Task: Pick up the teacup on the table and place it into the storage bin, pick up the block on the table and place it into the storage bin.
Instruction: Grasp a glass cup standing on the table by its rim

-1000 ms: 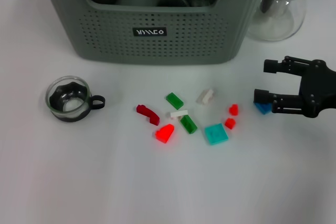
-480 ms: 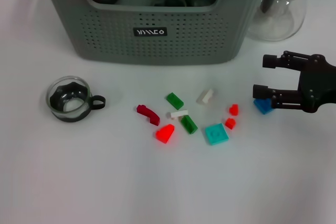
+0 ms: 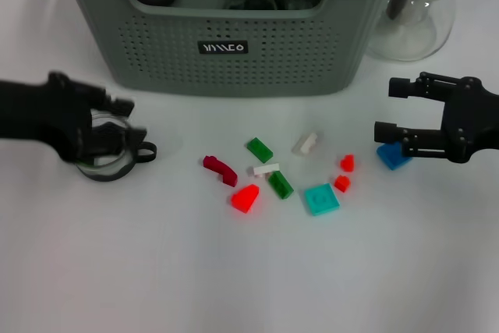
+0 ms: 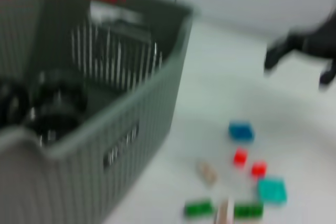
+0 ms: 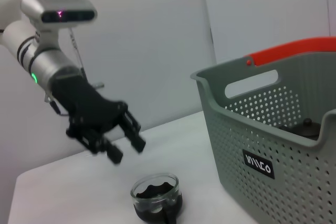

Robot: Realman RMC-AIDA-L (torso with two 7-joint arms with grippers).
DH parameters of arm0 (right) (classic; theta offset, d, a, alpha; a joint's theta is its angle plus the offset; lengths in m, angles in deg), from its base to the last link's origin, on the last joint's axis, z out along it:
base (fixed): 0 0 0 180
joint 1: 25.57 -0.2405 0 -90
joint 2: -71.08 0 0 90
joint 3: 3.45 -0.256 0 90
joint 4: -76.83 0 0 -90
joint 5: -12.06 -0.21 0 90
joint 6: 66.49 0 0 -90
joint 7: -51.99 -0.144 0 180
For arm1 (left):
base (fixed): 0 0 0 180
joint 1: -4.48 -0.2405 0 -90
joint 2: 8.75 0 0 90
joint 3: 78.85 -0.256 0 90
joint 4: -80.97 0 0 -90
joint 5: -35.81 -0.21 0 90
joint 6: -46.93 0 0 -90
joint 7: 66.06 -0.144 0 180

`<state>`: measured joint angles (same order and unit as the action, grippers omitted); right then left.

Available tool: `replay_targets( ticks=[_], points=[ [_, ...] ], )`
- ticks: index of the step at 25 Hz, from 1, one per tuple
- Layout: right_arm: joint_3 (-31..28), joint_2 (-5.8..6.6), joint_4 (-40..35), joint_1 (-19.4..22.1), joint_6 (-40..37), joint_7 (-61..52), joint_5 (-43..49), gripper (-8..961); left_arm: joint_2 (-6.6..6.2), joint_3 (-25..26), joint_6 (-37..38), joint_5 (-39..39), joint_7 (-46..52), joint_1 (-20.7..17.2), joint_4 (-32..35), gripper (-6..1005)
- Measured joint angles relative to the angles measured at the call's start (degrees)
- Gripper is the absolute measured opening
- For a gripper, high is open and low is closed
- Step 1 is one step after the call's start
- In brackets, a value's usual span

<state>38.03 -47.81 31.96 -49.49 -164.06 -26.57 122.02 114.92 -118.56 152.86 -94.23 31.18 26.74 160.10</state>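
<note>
Table surface: one teacup [image 3: 105,150] and ten small blocks — three red, two green, two white, one dark red, one teal, one blue. One storage bin [image 3: 234,44] and one glass pitcher [image 3: 417,13] stand along the upper edge of the frame.

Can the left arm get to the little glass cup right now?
Probably yes. The left gripper hangs open just over the teacup, which stands upright and alone on the table, with nothing between them.

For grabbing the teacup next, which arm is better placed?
Left. The left hand is open right over the teacup on the table's left side. The right hand is open too, but far across the table above the blue block, beside the storage bin.
</note>
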Motion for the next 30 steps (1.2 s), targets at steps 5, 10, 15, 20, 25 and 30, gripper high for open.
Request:
replay_targets(
  ticks=[5,10,15,20,25,30],
  points=[
    [0.0,0.05,0.0,-0.1,0.2,-0.2,0.1,858,0.78,-7.6,-5.7,-8.2,1.1,-0.5,1.1,436],
    [0.0,0.06,0.1,-0.2,0.3,-0.3,0.1,858,0.85,-12.8,-12.2,-13.2,3.0,-0.4,-0.6,435],
    [0.0,0.06,0.1,-0.1,0.4,-0.3,0.1,858,0.86,-15.5,-15.3,-17.3,5.2,0.5,-3.7,434],
    [0.0,0.06,0.2,-0.2,0.4,-0.3,0.1,857,0.84,-18.6,-13.1,-19.2,7.2,1.0,-4.8,432],
    [0.0,0.03,0.2,-0.4,0.6,-0.3,0.1,855,0.80,-19.4,-12.4,-19.3,8.4,1.5,-4.6,431],
    [0.0,-0.10,0.2,-0.4,0.7,-0.3,0.1,856,0.79,-20.8,-15.2,-20.9,9.4,2.0,-5.4,414]
  ],
)
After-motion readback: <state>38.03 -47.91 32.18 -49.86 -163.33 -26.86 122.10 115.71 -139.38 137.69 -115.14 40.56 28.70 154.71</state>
